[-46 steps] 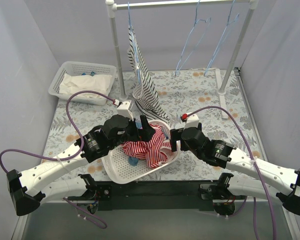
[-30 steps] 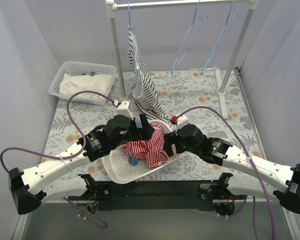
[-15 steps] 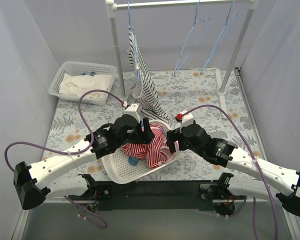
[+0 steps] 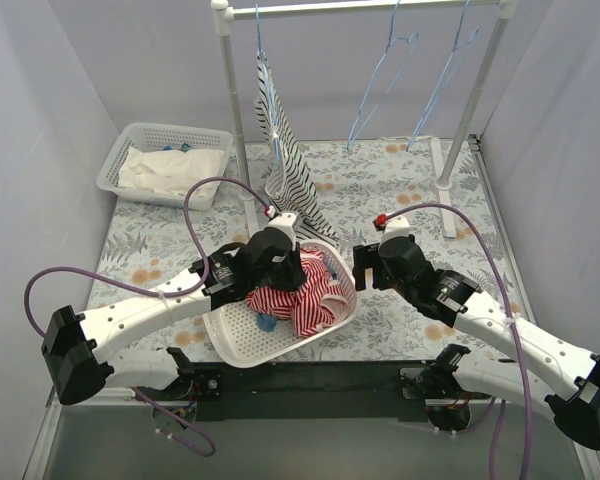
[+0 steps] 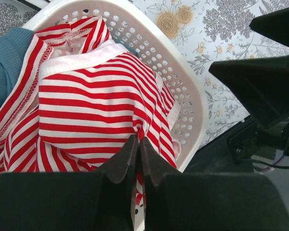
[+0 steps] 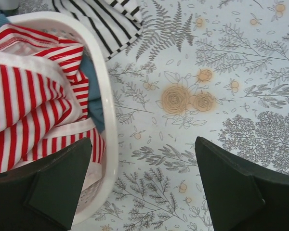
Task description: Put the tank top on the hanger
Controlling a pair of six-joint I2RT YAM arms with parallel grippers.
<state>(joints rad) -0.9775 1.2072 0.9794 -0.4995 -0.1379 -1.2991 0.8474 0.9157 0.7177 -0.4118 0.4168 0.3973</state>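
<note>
The tank top [image 4: 298, 290] lies in a basket [image 4: 242, 340] on the tabletop's [image 4: 400, 190] near middle — behind it a rack [image 4: 232, 90], hangers [image 4: 392, 38] on its rail.

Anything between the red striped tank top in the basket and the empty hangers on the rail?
The left gripper is shut on a fold of the tank top. Toward the empty hanger, the black-and-white top hangs behind the basket, left of the direct line; the open right gripper sits by its right rim.

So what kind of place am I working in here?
Probably a mock laundry station: a clothes rail with light-blue hangers, and a white basket holding the red-striped tank top.
</note>
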